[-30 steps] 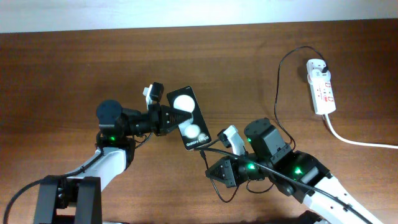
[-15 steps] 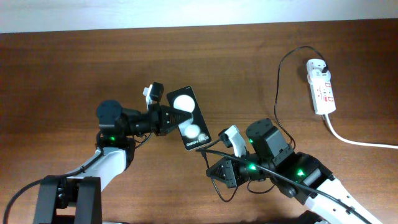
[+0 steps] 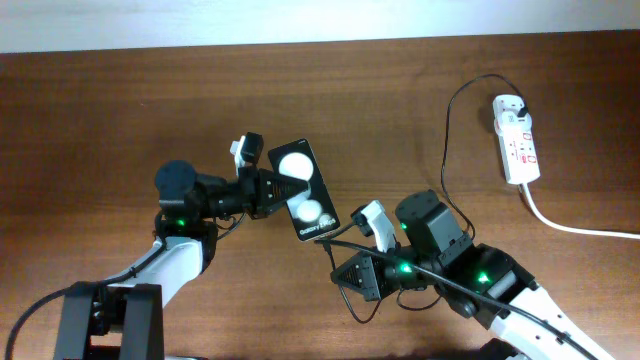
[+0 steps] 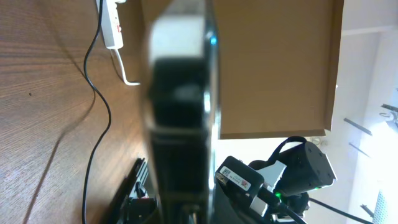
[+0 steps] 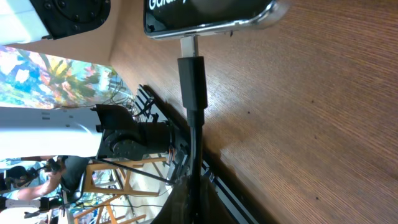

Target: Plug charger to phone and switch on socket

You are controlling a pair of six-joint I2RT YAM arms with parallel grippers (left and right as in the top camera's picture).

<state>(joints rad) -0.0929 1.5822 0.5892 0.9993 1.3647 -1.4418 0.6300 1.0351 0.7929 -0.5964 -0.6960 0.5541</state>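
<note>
Left claw (image 3: 272, 190) clamped on the Galaxy phone (image 3: 312, 192), held up over mid-counter (image 3: 100, 120). Right claw (image 3: 343, 274) pinches the charger (image 5: 191, 78) behind its plug. The metal tip meets the phone's bottom-edge port; can't tell how deep it's seated. Power strip (image 3: 516, 138) lies near the right edge, black plug in.

Bright even light; close phone (image 4: 180, 124) blurred.
</note>
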